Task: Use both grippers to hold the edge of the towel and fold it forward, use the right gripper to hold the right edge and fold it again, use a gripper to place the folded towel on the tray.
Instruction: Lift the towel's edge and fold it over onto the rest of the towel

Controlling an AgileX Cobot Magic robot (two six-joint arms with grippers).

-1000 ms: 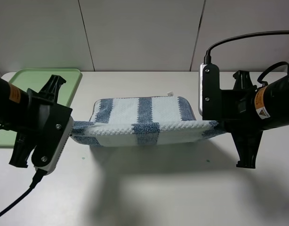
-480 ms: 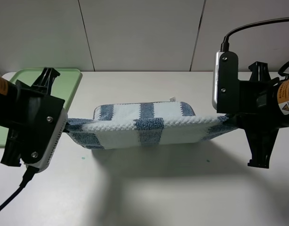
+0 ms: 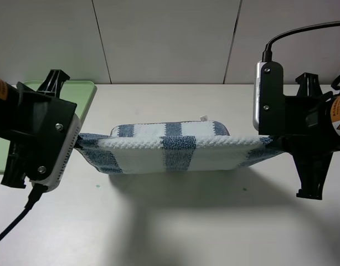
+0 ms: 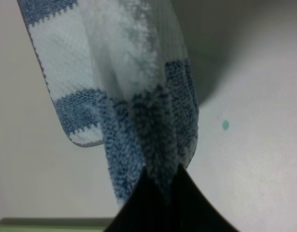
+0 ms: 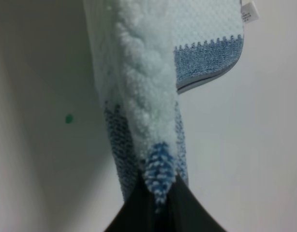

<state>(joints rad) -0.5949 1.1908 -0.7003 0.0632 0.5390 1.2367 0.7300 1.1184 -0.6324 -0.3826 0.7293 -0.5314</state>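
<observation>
- Left gripper (image 4: 161, 175): I see its jaws clamped together on a blue-striped corner of the towel (image 3: 175, 154), with the terry bunched between the two dark tips.
- Right gripper (image 5: 158, 187): its jaws are pinched tight on the opposite corner, and a tuft of blue and white loops pokes out between the tips.
- Tray (image 3: 86, 95): the pale green tray sits at the far left of the table (image 3: 175, 227), against the wall. The left arm's camera housing hides much of it from the high camera, so I cannot tell what the covered part holds. The towel is not on it and lies to its right.
- Towel: it is drawn taut between the two grippers across the middle of the table. The thick white edge is raised and runs straight from one gripper to the other. The far part lies flat on the table behind and below that edge, showing blue and white stripes.
- Label (image 3: 202, 117): a small white tag sticks out at the far edge of the towel, toward the right side.
- Green speck (image 3: 98, 185): a tiny dot on the table, near the left end of the towel and in front of it.
- Shadow: a broad dark patch falls on the table in front of the lifted towel.
- Cable (image 3: 12, 230): a black lead hangs from the left arm's camera housing down over the near left of the table.
</observation>
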